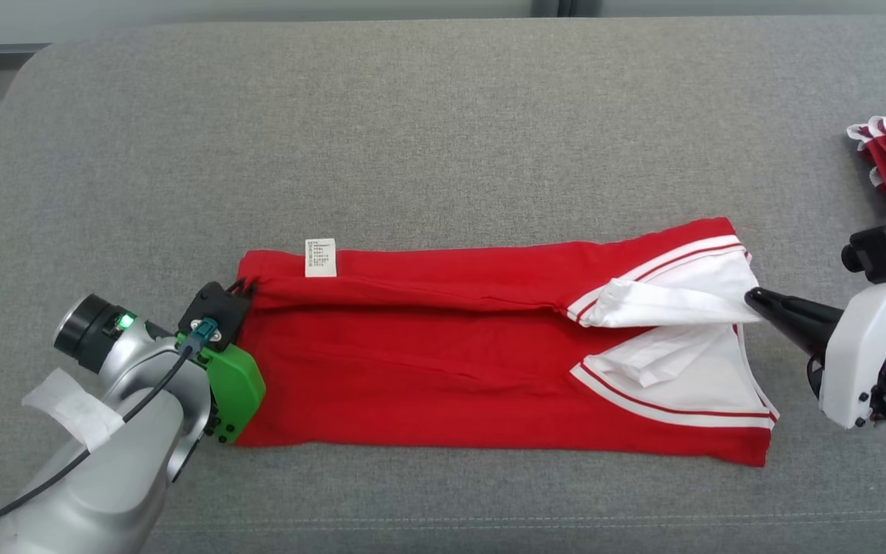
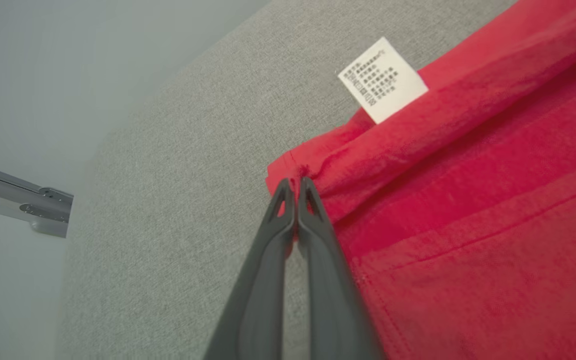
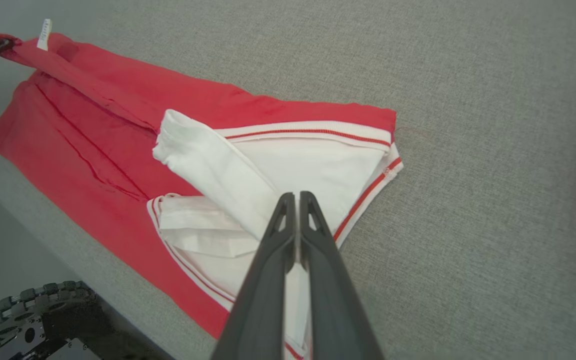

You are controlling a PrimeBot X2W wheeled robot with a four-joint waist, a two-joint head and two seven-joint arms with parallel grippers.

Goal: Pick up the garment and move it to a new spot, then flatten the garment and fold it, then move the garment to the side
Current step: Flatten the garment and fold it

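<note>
Red garment folded lengthwise, white sleeves crumpled

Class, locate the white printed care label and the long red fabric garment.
white printed care label (image 1: 321, 257): head view, label's centre.
long red fabric garment (image 1: 428, 362): head view, plain red middle.
</note>
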